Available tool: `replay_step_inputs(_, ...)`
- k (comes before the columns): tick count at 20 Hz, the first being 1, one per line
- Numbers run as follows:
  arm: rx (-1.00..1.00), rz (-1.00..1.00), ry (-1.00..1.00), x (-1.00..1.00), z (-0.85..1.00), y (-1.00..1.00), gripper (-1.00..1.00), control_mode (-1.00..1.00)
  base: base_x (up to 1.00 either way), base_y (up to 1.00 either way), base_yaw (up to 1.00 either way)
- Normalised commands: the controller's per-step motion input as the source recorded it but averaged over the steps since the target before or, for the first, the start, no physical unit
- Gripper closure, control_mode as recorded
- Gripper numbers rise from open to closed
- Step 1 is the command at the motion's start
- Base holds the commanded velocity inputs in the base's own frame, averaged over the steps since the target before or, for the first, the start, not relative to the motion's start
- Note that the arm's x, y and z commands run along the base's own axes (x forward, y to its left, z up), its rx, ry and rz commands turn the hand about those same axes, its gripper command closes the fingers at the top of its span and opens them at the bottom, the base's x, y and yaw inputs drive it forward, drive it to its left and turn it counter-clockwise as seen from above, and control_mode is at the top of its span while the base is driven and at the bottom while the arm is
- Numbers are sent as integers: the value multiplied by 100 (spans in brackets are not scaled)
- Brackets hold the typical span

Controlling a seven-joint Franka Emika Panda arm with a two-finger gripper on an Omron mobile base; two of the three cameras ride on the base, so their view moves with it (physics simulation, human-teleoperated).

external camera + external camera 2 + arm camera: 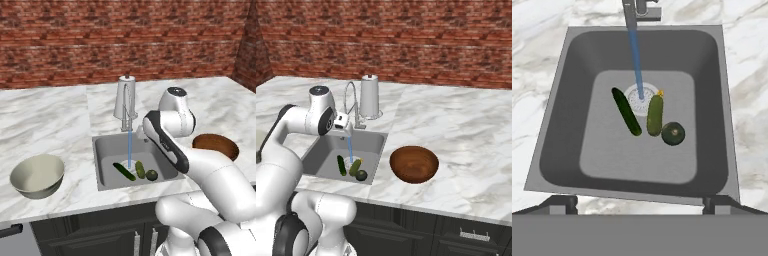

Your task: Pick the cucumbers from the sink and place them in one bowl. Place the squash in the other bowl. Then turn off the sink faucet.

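Note:
In the grey sink (562,125), two cucumbers lie by the drain: a long dark one (626,111) and a plumper, lighter one (655,115). The round dark squash (673,133) rests just right of the lighter cucumber. Water streams (637,65) from the sink faucet (125,100) onto the drain. My gripper (640,204) hovers high above the basin, open, with nothing between its fingertips (564,202). The reddish-brown wooden bowl (413,164) sits on the counter right of the sink. The pale grey-beige bowl (37,175) stands to the sink's left.
Marble counter (45,125) surrounds the sink, backed by a brick wall (100,45). The faucet's tall body (369,95) and thin spout (348,95) rise behind the basin, close to my hand (341,121). Dark cabinets run below the counter edge.

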Motion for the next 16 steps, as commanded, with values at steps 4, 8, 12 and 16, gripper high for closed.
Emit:
replay_step_inputs(4,0,0,0,13,-29,23,-100,-100,0,0,0)
replay_step_inputs(8,0,0,0,11,-29,23,-100,-100,0,0,0)
replay_step_inputs(12,0,0,0,9,-29,14,-100,-100,0,0,0)
replay_step_inputs(16,0,0,0,4,-23,6,-100,-100,0,0,0)
